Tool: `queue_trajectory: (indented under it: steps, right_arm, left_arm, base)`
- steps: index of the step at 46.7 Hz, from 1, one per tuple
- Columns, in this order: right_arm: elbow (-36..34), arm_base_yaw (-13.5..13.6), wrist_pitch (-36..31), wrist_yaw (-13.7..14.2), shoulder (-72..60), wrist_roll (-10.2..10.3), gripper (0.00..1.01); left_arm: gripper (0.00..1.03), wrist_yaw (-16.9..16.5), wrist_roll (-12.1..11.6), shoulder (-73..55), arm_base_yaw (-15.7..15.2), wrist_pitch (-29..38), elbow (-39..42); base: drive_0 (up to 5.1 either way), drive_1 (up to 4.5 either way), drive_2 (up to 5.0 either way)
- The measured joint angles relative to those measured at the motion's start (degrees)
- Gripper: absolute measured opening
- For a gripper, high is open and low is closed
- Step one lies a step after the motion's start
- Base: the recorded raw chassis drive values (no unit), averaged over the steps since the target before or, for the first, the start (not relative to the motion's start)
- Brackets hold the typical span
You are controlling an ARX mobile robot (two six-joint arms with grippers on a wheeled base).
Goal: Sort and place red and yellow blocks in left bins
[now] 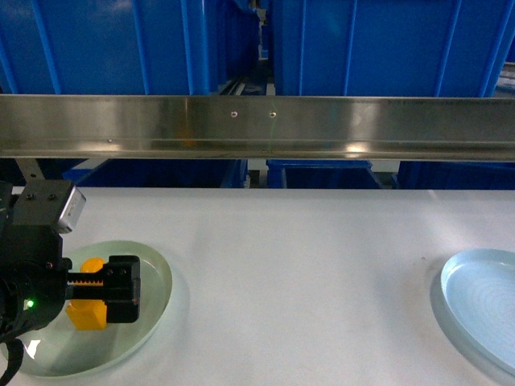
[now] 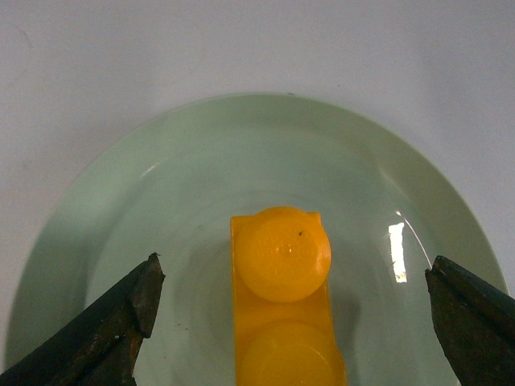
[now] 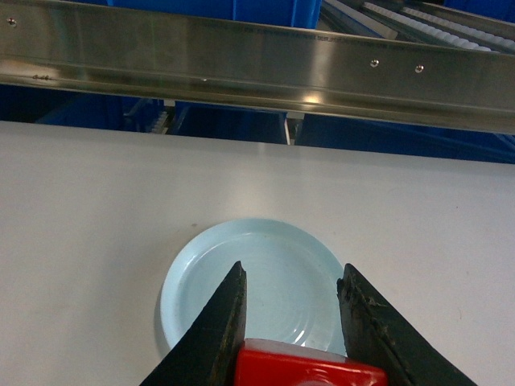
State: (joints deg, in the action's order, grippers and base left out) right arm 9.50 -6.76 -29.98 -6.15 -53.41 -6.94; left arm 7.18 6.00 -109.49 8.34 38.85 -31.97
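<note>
Left tool [image 2: 294, 322] apart over 1 yellow block [image 2: 283, 281] | right tool [image 3: 294, 322] clamps 1 red block [image 3: 310, 370] | 2 plates [image 1: 157, 265]

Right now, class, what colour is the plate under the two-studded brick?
Pale green plate, clearest in the left wrist view.

Black left claw [image 1: 100, 291], green indicator light.
</note>
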Motion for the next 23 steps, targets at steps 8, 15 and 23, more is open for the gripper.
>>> queue_trajectory:
  steps: [8,15,23]
  right_arm:
    - [0.0,0.0,0.0,0.0,0.0,0.0,0.29]
    - [0.0,0.0,0.0,0.0,0.0,0.0,0.29]
    - [0.0,0.0,0.0,0.0,0.0,0.0,0.29]
  left_arm:
    - [0.98,-0.3,2.0,-4.0,-0.3,3.3,0.5]
    - [0.9,0.2,3.2,-7.4,-0.2,7.2,1.2]
    - [0.58,1.4,4.1,-8.6,1.0,9.0,1.1]
  base:
    - [0.0,0.0,0.0]
    - [0.0,0.0,0.0]
    - [0.0,0.0,0.0]
